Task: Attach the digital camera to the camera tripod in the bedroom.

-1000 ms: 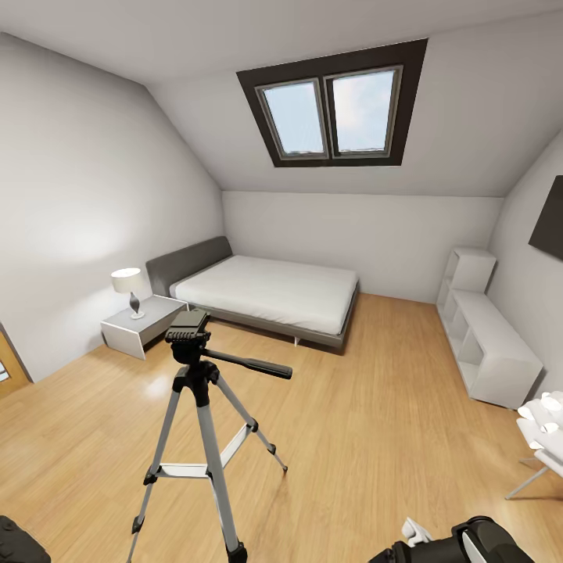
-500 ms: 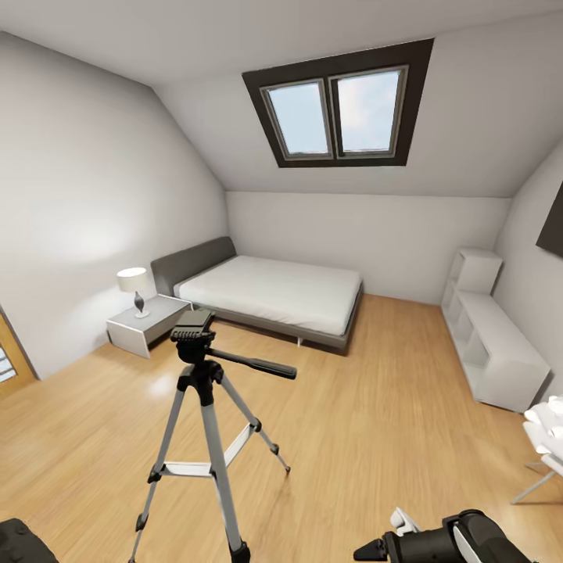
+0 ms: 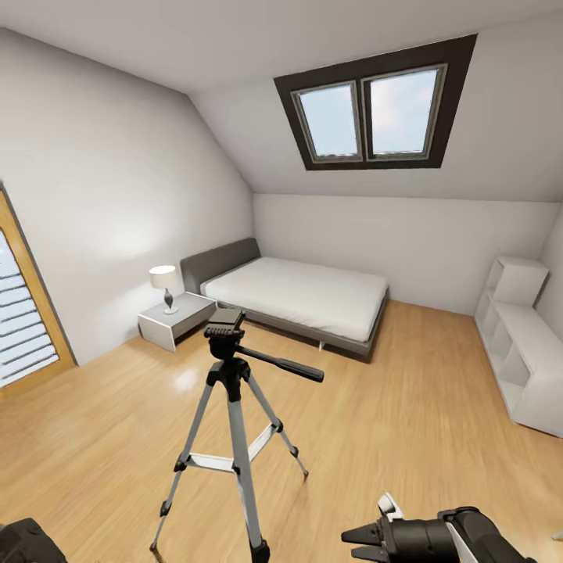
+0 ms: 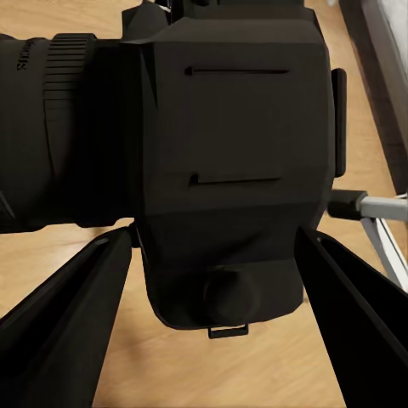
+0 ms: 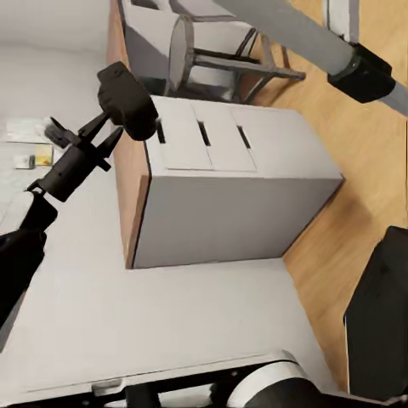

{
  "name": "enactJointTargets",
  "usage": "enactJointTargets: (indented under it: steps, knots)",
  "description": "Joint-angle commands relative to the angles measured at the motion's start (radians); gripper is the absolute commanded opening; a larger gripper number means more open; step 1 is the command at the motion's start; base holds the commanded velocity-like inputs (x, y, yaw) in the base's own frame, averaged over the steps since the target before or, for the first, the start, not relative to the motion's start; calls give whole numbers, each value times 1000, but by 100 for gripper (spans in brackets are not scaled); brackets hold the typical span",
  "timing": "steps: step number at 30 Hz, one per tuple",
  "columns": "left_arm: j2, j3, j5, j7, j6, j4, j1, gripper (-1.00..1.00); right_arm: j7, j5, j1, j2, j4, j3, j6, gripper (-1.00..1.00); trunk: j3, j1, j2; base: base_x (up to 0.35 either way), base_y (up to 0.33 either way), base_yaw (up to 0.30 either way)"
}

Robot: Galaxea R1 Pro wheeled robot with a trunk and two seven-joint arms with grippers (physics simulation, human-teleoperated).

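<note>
**A:** Start at the hands. What has each one got?

**B:** The left gripper (image 4: 212, 280) has its two fingers (image 4: 59, 331) either side of the digital camera (image 4: 234, 161), closed on its black body, lens barrel off to one side. In the head view the right gripper (image 3: 361, 539) sits low, to the right of the tripod's feet, its black tips pointing toward the tripod. Whether its jaws are parted or together I cannot tell.

**B:** And the camera tripod (image 3: 233, 407) stands on the wooden floor, between the robot and the bed (image 3: 301, 293), black head bare, pan handle sticking out to its right.

**A:** So which step is this?

**B:** I'd judge it the approach: camera in hand, not yet mounted. The next move calls for lifting the left arm so the camera's underside comes level over the tripod's head plate, then lowering it squarely on.

**A:** Count things for me.

**B:** One camera, one tripod with three silver legs, one bed. Left of the tripod, against the wall, one nightstand (image 3: 173, 320) with one lamp (image 3: 164, 283) on it. One double skylight (image 3: 374, 113) above the bed, two panes. One white shelf unit (image 3: 520, 356) well to the tripod's right. A glass door (image 3: 23, 313) far left of it.
</note>
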Motion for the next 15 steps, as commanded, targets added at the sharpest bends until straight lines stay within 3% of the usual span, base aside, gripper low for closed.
enactJointTargets:
  steps: [1, 3, 10, 15]
  knots:
    - [0, -5, 4, -2, 6, 0, 0, -100, -6, -6, 0, -1, -1, 5, -2, 100, 0, 0, -1, 0, 0, 184]
    - [1, -18, 4, 1, 7, 0, 0, -100, -23, -6, -1, -1, -3, 5, -27, 100, 2, 0, -1, 0, 0, 172]
    - [5, -75, 3, 7, 7, 1, -3, -100, -179, -8, -1, 0, -7, 7, -308, 100, 4, 0, -1, 0, 0, 92]
    - [7, -78, 3, 8, 7, 2, -3, -100, -191, -8, -1, 0, -10, 6, -329, 100, 5, 0, -1, 0, 0, 8]
